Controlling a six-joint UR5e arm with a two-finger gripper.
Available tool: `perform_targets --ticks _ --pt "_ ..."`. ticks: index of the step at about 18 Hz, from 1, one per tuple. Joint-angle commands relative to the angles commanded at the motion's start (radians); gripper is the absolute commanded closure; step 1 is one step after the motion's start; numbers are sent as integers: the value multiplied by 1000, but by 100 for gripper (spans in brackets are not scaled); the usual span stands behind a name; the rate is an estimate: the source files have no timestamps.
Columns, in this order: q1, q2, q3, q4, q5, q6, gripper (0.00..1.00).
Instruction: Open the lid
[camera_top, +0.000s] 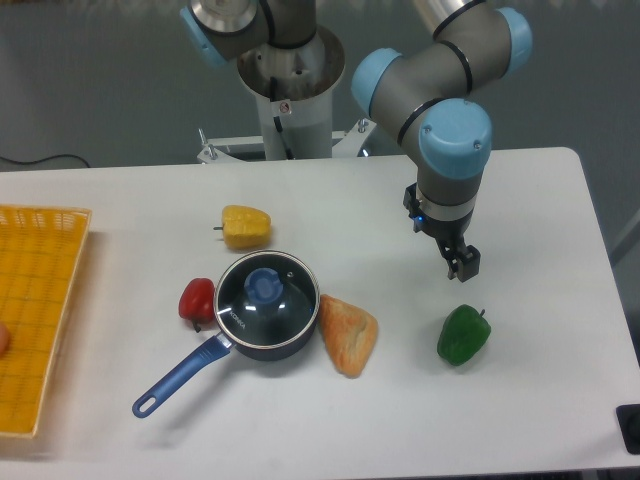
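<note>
While jaws hover, lid (267, 296) far left

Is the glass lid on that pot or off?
On. The lid sits flat over the saucepan; the end effector is off to the side.

A small white mark sits on the glass lid (267, 302) near its left rim, too small to read; no other text is legible

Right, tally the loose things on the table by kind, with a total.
Peppers: 3, a yellow bell pepper, a red bell pepper, a green bell pepper
Bread: 1, an orange-brown wedge of bread
Cookware: 2, a dark saucepan with long blue handle, a round clear glass lid with blue knob
Baskets: 1, a yellow woven tray
Total: 7
</note>
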Motion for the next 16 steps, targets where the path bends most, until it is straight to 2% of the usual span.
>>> perform_targets --ticks 16 --pt "-12 11 -9 2 -17 -126 0"
